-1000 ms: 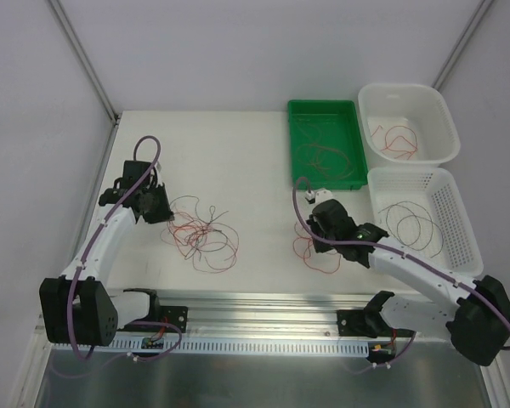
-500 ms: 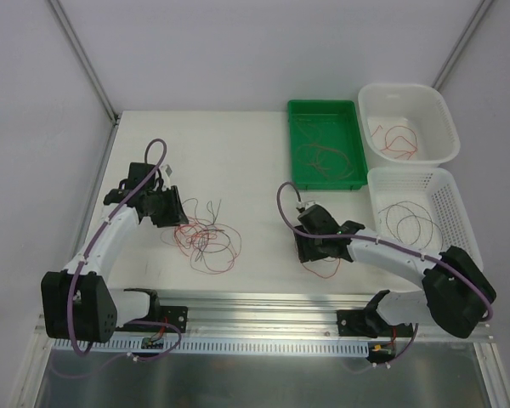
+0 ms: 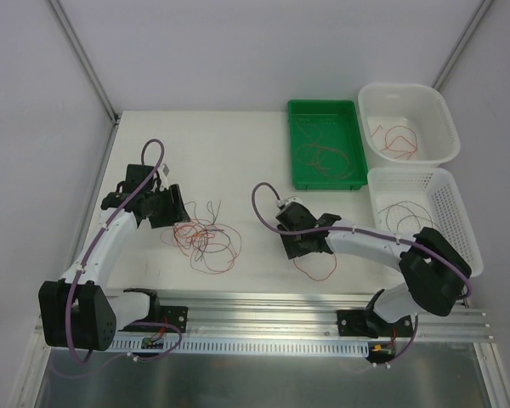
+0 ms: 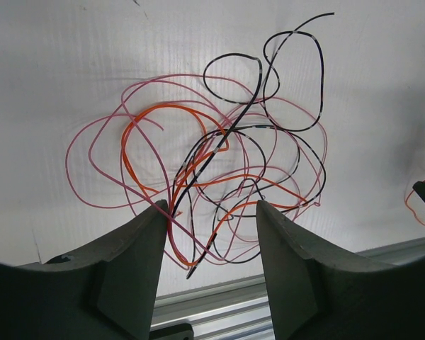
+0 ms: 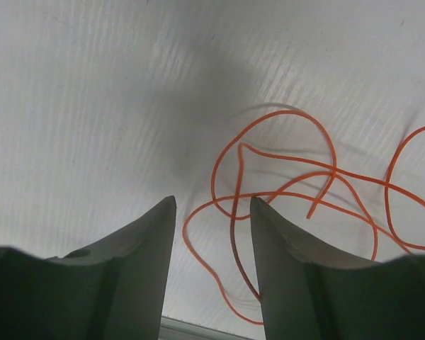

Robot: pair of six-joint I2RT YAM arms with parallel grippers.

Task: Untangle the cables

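A tangle of thin pink, orange and black cables lies on the white table left of centre. My left gripper hovers at its left edge. In the left wrist view this gripper is open over the near part of the tangle, and pink and orange strands run past the tip of its left finger. A single loose orange cable lies apart, near the middle. My right gripper stands open just over it, and a loop of that cable passes between its fingertips.
A green tray at the back right holds thin cables. Beside it a white tub holds a red one, and a white basket holds a dark one. An aluminium rail runs along the near table edge.
Both grippers have gone from shut to open. The right arm has swung left and lower over the loose orange cable. The left gripper has shifted right, toward the tangle.
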